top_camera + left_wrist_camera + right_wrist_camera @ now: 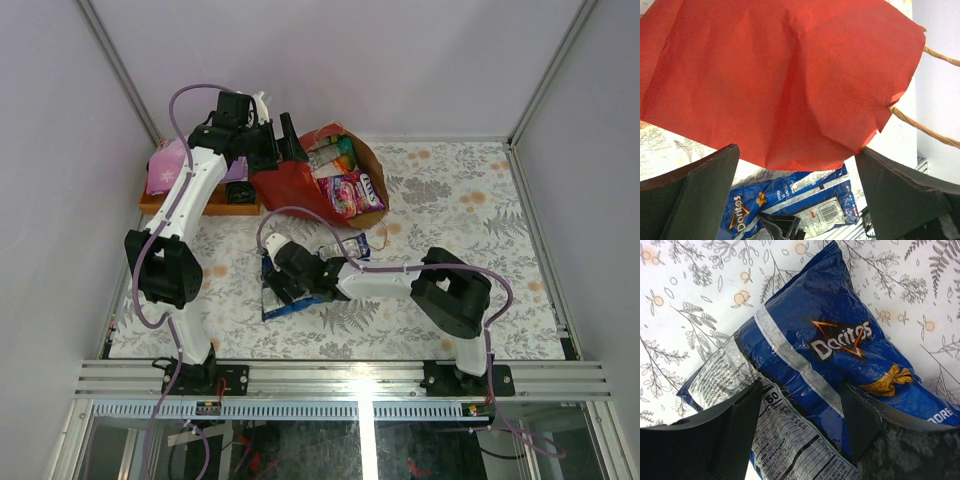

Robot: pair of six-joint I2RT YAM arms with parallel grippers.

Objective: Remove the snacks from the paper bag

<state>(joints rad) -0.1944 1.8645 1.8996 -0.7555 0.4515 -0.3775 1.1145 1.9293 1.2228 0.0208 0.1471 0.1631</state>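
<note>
The red paper bag [290, 185] lies on its side at the back of the table, its mouth facing right, with several snacks [350, 190] showing inside. My left gripper [278, 150] stands open at the bag's closed end. In the left wrist view the red paper bag [780, 75] fills the space beyond the spread fingers [710, 185]. One blue-and-white Doritos packet lies on the table. My right gripper [801, 387] is open just above it, both fingers over its face. Another small packet [345, 245] lies near the bag's mouth.
A brown wooden tray [160, 205] at the back left holds a purple cloth [170, 165] and black parts [240, 192]. The bag's loop handles [935, 55] stick out sideways. White walls and metal posts close in the floral tabletop [470, 220].
</note>
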